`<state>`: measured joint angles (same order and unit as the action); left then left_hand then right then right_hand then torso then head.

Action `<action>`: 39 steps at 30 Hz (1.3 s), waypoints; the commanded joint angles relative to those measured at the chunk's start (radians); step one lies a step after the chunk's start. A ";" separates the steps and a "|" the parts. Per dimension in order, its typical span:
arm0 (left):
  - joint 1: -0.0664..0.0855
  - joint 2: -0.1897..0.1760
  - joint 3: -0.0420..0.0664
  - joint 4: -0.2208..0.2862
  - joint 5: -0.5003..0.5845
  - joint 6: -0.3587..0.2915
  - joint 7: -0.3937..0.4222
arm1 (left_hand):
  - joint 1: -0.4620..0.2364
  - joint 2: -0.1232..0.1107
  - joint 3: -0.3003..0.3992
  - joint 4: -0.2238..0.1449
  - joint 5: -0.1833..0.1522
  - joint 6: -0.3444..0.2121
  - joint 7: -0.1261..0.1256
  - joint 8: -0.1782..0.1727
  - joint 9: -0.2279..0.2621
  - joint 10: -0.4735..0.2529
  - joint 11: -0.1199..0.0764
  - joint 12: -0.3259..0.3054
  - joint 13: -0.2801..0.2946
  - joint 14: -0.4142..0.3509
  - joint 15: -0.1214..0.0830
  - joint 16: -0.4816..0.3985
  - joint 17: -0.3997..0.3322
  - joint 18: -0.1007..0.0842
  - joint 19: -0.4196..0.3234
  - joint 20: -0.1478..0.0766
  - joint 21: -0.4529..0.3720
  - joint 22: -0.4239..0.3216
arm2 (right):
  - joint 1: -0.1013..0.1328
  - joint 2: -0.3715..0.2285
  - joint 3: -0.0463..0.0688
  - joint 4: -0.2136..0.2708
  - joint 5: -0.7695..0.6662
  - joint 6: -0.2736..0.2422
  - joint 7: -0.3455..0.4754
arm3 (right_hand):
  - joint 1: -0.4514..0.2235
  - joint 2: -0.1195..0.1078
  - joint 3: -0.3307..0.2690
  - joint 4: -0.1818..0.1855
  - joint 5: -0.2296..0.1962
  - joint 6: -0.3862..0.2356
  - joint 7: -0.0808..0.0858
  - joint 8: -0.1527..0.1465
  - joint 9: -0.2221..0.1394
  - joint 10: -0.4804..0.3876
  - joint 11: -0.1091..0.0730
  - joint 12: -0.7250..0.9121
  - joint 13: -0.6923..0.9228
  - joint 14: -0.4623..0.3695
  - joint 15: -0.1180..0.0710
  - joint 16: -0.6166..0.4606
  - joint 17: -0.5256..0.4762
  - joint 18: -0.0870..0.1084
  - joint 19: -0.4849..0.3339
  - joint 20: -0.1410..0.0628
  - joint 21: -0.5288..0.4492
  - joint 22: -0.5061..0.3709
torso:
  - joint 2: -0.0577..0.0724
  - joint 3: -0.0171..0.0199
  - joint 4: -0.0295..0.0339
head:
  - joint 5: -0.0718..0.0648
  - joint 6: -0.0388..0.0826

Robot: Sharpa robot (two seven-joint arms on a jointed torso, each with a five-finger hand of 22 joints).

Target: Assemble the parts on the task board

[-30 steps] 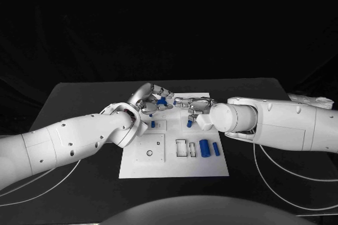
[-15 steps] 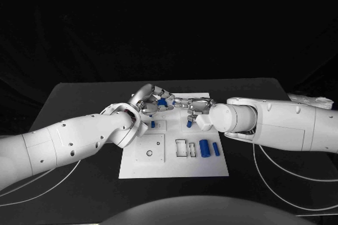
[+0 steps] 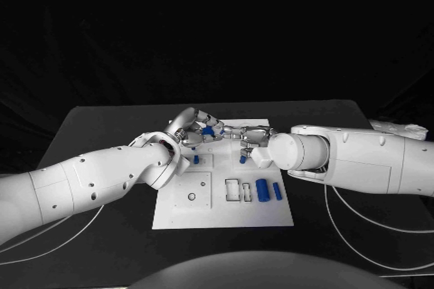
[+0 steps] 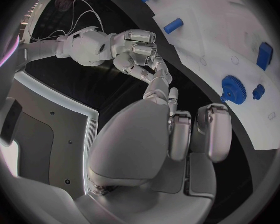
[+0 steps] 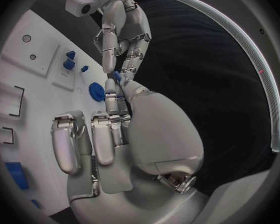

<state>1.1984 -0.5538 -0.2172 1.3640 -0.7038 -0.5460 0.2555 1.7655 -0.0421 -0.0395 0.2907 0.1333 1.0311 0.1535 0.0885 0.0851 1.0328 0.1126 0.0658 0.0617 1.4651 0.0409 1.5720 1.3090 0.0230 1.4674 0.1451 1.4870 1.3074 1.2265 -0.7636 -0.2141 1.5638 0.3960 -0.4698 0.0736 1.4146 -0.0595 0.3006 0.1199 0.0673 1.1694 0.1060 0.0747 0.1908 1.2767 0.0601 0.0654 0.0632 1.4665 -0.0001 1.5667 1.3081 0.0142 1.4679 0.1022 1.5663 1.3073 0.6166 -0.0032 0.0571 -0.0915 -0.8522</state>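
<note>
I am working over the white task board (image 3: 226,217) lying in the middle of the black table (image 3: 100,123), and I judge the assembly only partly done. Near my body two blue cylinders (image 3: 263,190) are lying loose on the board beside empty rectangular recesses (image 3: 232,189), so those are waiting to be placed; toward the far end a blue gear (image 4: 232,87) is sitting flat on the board with a smaller blue piece (image 4: 257,91) just beside it, and a blue peg (image 3: 243,158) is standing upright, though I cannot tell whether any of these are fully seated. My left hand (image 3: 192,131) and right hand (image 3: 249,136) are meeting fingertip to fingertip above the far end, pinching a small blue part (image 5: 115,76) between them; I cannot tell which hand is carrying it. I am reading no brand, label or writing anywhere.
</note>
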 commanded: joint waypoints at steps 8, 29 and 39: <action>-0.001 0.005 0.000 -0.003 -0.005 0.014 -0.001 | 0.001 0.021 0.014 -0.001 -0.002 0.018 -0.002 0.009 0.001 0.016 -0.003 0.002 0.000 0.106 0.002 -0.001 0.262 -0.002 0.042 0.001 0.001 0.236 | 0.000 0.001 0.001 0.005 0.001 0.019 -0.008 | -0.011 -0.003 -0.004 0.003 0.005 -0.003 -0.006 0.003 0.000 -0.008 0.001 -0.004 -0.002 0.104 0.002 0.004 0.263 -0.014 0.103 0.007 0.004 0.263 | 0.000 0.0000 0.0003 | -0.001 0.000; -0.002 0.006 0.000 -0.012 -0.005 0.027 0.007 | 0.033 0.046 0.050 0.000 -0.001 0.043 -0.009 0.010 0.002 0.045 -0.010 0.000 -0.001 0.106 -0.004 -0.001 0.262 -0.003 0.044 -0.004 0.003 0.237 | 0.000 0.003 0.001 0.004 0.002 0.026 -0.023 | -0.012 -0.002 -0.004 0.004 0.005 -0.003 -0.006 0.002 0.000 -0.009 0.000 -0.004 -0.002 0.104 0.002 0.004 0.263 -0.014 0.103 0.007 0.004 0.263 | 0.000 -0.0002 0.0004 | -0.004 -0.001; -0.002 0.003 0.000 -0.017 -0.005 0.022 0.013 | 0.038 0.063 0.070 0.001 0.000 0.050 -0.009 0.009 0.002 0.051 -0.011 -0.002 -0.001 0.106 -0.005 -0.001 0.262 -0.003 0.045 -0.005 0.006 0.238 | 0.000 0.002 0.001 0.002 0.002 0.026 -0.028 | -0.012 -0.002 -0.004 0.004 0.005 -0.003 -0.006 0.002 0.000 -0.009 0.000 -0.004 -0.002 0.104 0.002 0.004 0.263 -0.014 0.103 0.007 0.004 0.263 | -0.001 0.0001 0.0002 | -0.005 0.002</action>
<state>1.1970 -0.5523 -0.2179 1.3465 -0.7048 -0.5334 0.2543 1.8036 0.0151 0.0254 0.2922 0.1333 1.0757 0.1444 0.0969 0.0874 1.0776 0.1000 0.0658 0.0618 1.4641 0.0419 1.5741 1.3105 0.0230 1.4674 0.1451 1.4870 1.3074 1.2272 -0.7632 -0.2133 1.5647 0.3980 -0.4677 0.0521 1.4108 -0.0633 0.3006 0.1198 0.0671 1.1680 0.1075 0.0710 0.1906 1.2767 0.0601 0.0654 0.0625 1.4665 -0.0001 1.5667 1.3076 0.0142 1.4679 0.1022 1.5663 1.3079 0.6161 -0.0034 0.0575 -0.0960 -0.8516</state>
